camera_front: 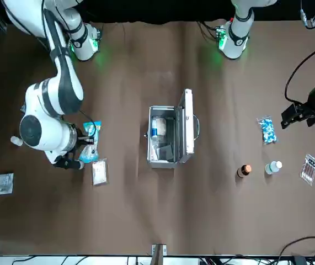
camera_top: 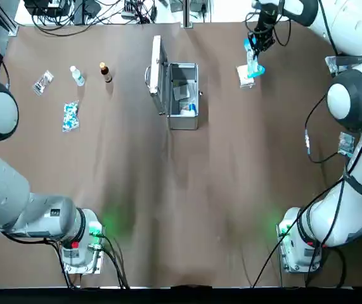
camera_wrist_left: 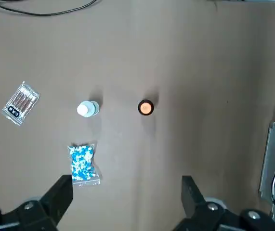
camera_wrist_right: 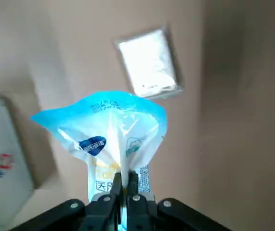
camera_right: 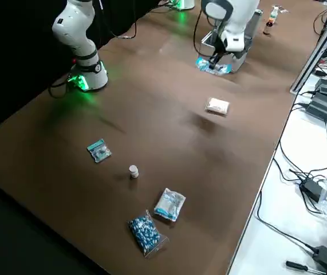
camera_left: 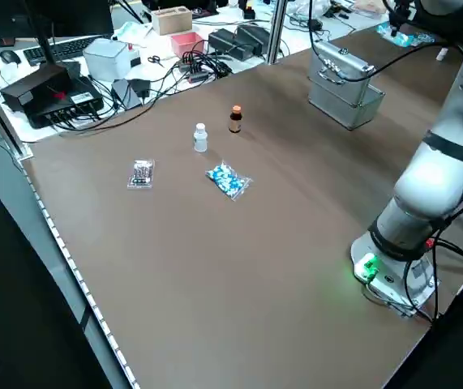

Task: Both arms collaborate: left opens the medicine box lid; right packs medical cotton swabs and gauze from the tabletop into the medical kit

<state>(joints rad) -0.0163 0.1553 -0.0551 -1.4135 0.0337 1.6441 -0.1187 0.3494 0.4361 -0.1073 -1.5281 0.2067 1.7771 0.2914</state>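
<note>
Where the table runs closest to the robot, the bases of the left arm (camera_top: 82, 244) and right arm (camera_top: 301, 240) stand well apart. Off to the right, beyond the right arm, a small blue-topped pouch (camera_right: 99, 150) lies nearest, then a small white bottle (camera_right: 133, 171). Farther out on that side are a dark-blue speckled packet (camera_right: 144, 232) and, just beside it, a pale packet with blue print (camera_right: 169, 204).

Farther up on the left I can see a blue-and-white speckled packet (camera_top: 70, 116) flat on the table. Around the middle sits the medicine box (camera_top: 182, 119), which is the medical kit too, its lid (camera_top: 158, 75) swung open and standing up along the box's left side. A white item and something with a blue band are inside.

Over the left side hangs the left gripper (camera_front: 296, 114), fingers wide apart with nothing between them. Below it on the tabletop are a clear packet of slim sticks (camera_top: 42, 82), a white-capped bottle (camera_top: 77, 76) and a brown bottle (camera_top: 106, 72), in that order from left to right.

Over on the right, the gauze (camera_front: 99, 172) lies on the table, well apart from the box. Near it, the right gripper (camera_wrist_right: 126, 180) has its fingers clamped on the medical cotton swabs (camera_wrist_right: 111, 130), the bright blue packet, held up off the tabletop. Farthest away, black cables (camera_top: 66, 19) tangle on a white surface past the brown table's far edge.
</note>
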